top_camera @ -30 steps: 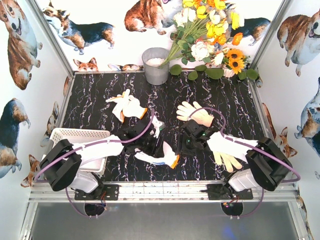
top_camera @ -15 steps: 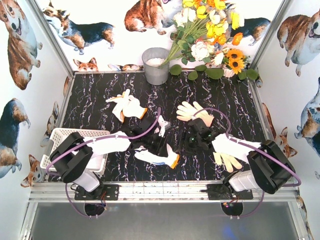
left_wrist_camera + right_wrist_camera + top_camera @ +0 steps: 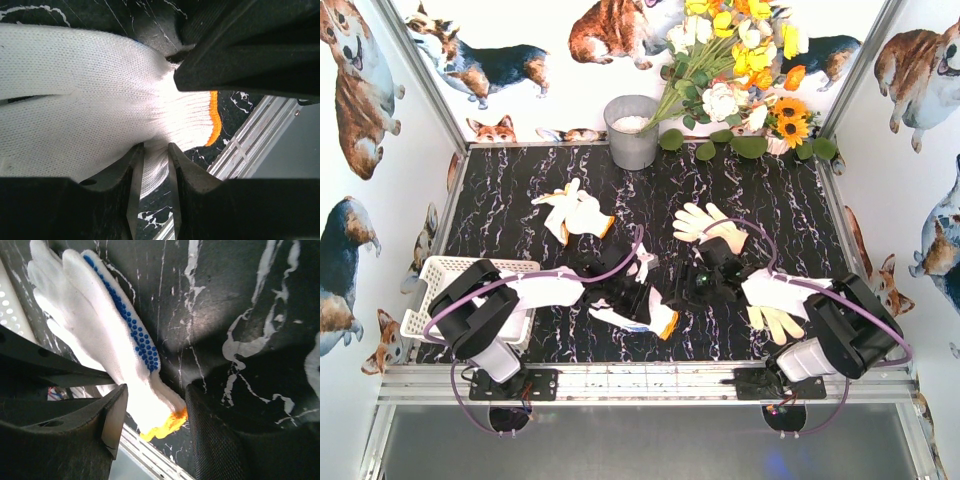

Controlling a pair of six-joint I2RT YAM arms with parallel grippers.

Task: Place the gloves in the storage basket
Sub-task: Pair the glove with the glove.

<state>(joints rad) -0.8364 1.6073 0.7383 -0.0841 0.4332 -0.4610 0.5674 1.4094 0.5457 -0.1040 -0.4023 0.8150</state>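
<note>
A white glove with an orange cuff (image 3: 642,315) lies near the table's front edge. My left gripper (image 3: 628,296) is down on it; in the left wrist view its jaws (image 3: 156,151) stand nearly together, pinching a fold of the glove (image 3: 90,90). My right gripper (image 3: 698,284) is open just right of it; in the right wrist view a blue-dotted glove (image 3: 115,335) with an orange cuff lies between the open fingers (image 3: 156,395). Other gloves: one at back left (image 3: 575,212), a cream one (image 3: 710,228), a yellowish one under the right arm (image 3: 775,320). The white lattice basket (image 3: 445,272) is at front left.
A grey metal bucket (image 3: 632,130) and a bunch of flowers (image 3: 740,70) stand at the back. A small white piece (image 3: 642,262) is part of the left gripper. The metal front rail (image 3: 640,378) is close in front of the glove. The basket's edge (image 3: 4,300) shows in the right wrist view.
My left gripper has moved down and slightly toward the front edge, onto the orange-cuffed glove. My right gripper has shifted slightly toward the same glove.
</note>
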